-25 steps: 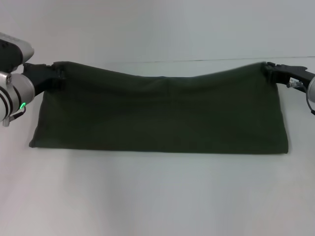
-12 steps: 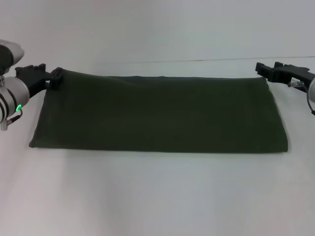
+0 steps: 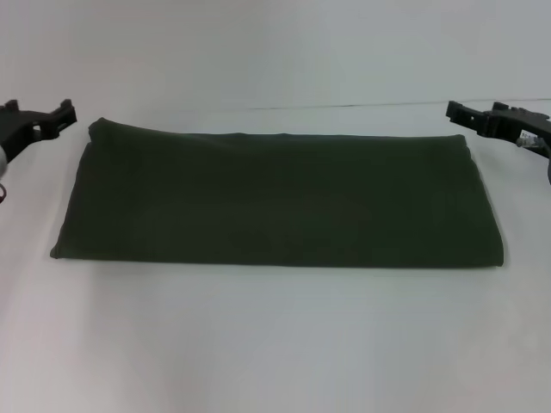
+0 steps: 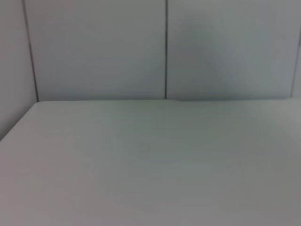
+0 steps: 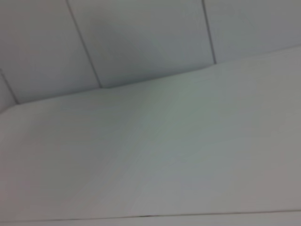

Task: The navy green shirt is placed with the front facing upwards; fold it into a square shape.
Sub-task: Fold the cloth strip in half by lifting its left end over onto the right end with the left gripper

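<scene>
The navy green shirt (image 3: pixel 280 198) lay folded into a wide band on the white table (image 3: pixel 275 344) (limp, light cloth, best pinched at its end corners). Left gripper (image 3: pixel 53 116) and right gripper (image 3: pixel 462 114) hovered beside its far corners, jaws apart, holding nothing.

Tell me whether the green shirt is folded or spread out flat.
Folded. The navy green shirt lies as a wide rectangular band on the table, no sleeves, neck or lettering showing.
</scene>
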Motion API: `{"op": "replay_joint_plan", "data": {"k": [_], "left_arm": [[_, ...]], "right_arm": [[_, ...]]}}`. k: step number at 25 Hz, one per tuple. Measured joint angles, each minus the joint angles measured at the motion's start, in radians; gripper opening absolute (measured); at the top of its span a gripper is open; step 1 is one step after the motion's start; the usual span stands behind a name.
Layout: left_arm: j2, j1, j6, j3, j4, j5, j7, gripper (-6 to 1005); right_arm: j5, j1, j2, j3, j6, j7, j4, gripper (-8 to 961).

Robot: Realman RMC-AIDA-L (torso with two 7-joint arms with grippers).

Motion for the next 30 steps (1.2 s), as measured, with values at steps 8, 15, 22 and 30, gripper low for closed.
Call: {"op": "replay_joint_plan", "data": {"k": [8,15,22,30], "left_arm": [[0.005,0.086,0.308,-0.001,0.067,0.000,-0.272,935],[0.012,0.178,0.704,-0.050,0.111,0.002,-0.465,937],[0.002,0.241,0.885,-0.148,0.085,-0.006,-0.649,936],[0.002,0.266,0.945,-0.243,0.070,-0.006,-0.762,937]], "right_arm": [[0.030,-0.091,-0.005,0.000,-0.377,0.005,-0.089,911],[0.064,-0.168,-0.012,-0.003,-0.548,0.000,-0.099,907],[0.068,-0.205,-0.002,-0.002,-0.609,0.004,-0.092,904],[0.069,-0.205,0.003,-0.005,-0.619,0.013,-0.076,900]]}}
